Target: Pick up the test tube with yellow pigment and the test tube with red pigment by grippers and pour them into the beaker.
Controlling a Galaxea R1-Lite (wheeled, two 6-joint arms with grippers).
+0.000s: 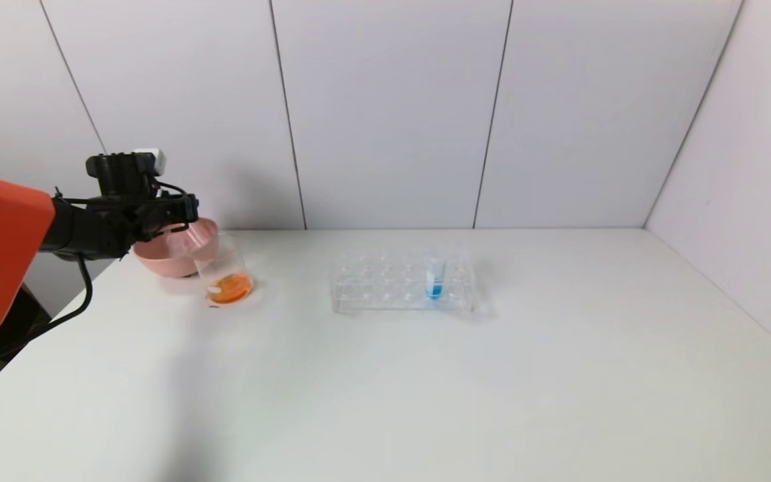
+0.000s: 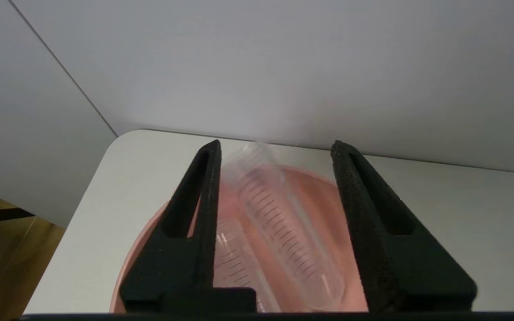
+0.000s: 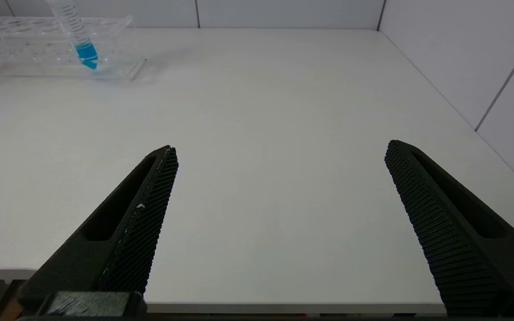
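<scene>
With orange liquid already in the beaker (image 1: 223, 276), the left pincer (image 2: 275, 154) hangs open over the pink bowl (image 1: 158, 258), where emptied tubes (image 2: 292, 236) lie: pouring looks done. The right pincer (image 3: 279, 151) is open over the worktop (image 1: 425, 375); next comes pulling back clear of the beaker

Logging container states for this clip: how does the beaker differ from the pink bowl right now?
The beaker is clear and straight-walled; the pink bowl is opaque and wider. The beaker holds orange liquid at its bottom; the pink bowl holds clear graduated tubes, lying down, seemingly empty. The left gripper hangs open over the bowl, not the beaker. Both stand on the table at its far left.
</scene>
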